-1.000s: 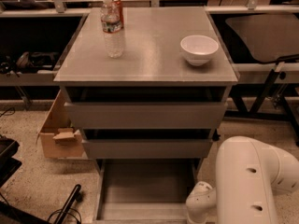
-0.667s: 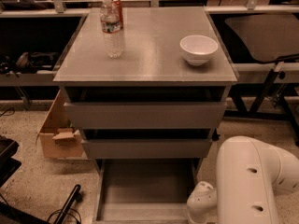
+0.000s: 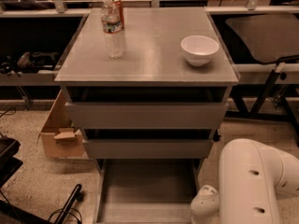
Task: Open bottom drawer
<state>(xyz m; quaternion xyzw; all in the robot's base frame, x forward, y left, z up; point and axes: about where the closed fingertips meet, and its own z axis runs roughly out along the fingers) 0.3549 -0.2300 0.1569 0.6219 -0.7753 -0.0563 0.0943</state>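
The bottom drawer (image 3: 147,190) stands pulled out at the foot of the cabinet (image 3: 149,115), and its tray shows no contents. The opening step looks essentially complete. The gripper is out of view beyond the arm (image 3: 254,181) at lower right, so its state cannot be told. The next move is likely withdrawal. The bowl (image 3: 199,49) near the cabinet top's right edge appears empty.

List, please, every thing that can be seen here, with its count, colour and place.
cabinet: one, grey, centre
upper drawers: two, grey fronts, slightly open
bottom drawer: one, grey, pulled far out towards the camera
water bottle: one, clear, red-white label, cabinet top, back left
can: one, reddish, behind the bottle, mostly hidden
bowl: one, white, cabinet top, right
cardboard box: one, brown, floor left of the cabinet
robot arm: one, white, lower right
gripper: not in view
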